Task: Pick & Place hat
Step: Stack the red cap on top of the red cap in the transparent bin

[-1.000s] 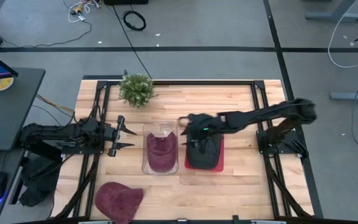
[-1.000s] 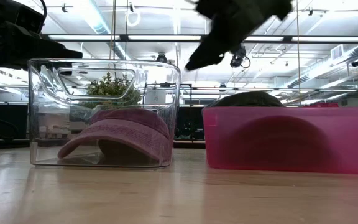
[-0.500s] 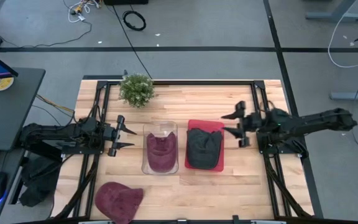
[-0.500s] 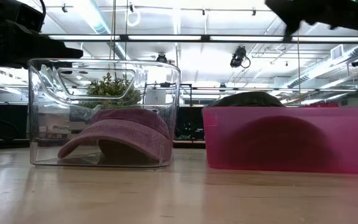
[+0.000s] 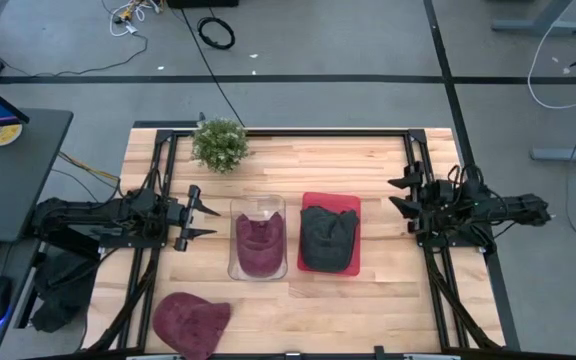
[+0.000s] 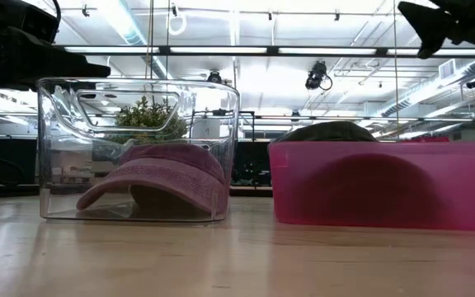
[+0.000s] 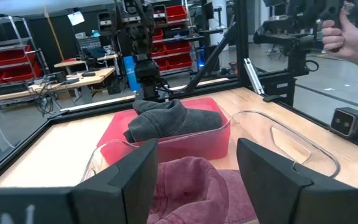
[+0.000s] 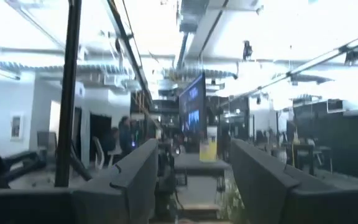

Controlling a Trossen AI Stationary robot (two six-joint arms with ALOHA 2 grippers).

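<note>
While one maroon hat (image 5: 190, 322) lies loose on the worktop (image 5: 368, 300), diagonally off the clear bin (image 5: 259, 240) toward the left arm's side, the left gripper (image 5: 196, 218), released, hovers just beside that bin and is nearer; right gripper (image 5: 404, 194), released, sits well apart past the red bin (image 5: 351, 205); loose hat's brim direction unclear; binned hats partly hidden.

Grey floor (image 5: 318, 40) with cables, red-binned shelves (image 7: 5, 53), bright ceiling lights (image 6: 122, 16).
</note>
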